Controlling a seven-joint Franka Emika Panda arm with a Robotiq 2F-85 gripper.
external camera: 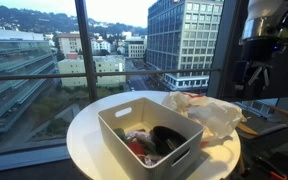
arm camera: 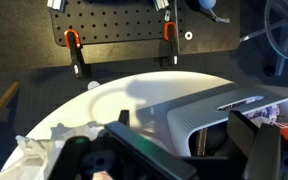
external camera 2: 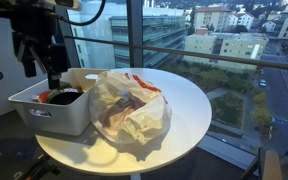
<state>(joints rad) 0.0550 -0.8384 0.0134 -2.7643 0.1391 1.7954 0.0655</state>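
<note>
While the city glows blue beyond the window (external camera: 44, 60), we find the pincer (external camera 2: 41, 68) hanging high over the round white counter (external camera 2: 189, 95), its jaws spread wide with nothing between them. We read that height as a safe perch: up there it clears both the tall walls of the white bin (external camera 2: 54, 118) and the puffed-up bag (external camera 2: 129, 105).

Over to the wrist view: the pincer (arm camera: 169, 160) looks down with the bin (arm camera: 224, 110) off to one side, the bag (arm camera: 34, 155) to the other, and a bare stretch of counter (arm camera: 134, 100) between. So it hovers above both and touches neither.

The bin sits upright, at the counter's edge and partly over it. That seems risky to us, since it carries a loose heap: a black item (external camera: 167, 138) and a red item (external camera: 136, 150) lie tumbled together on its floor, and we cannot tell what they are. The bag (external camera: 209, 115), crumpled and pale, slumps against the bin's (external camera: 114, 140) side in both exterior views, as far as we can see. We guess it leans there because it is too limp to stand alone.

Beyond the counter in the wrist view lies a dark pegboard (arm camera: 124, 30) with orange clamps.
</note>
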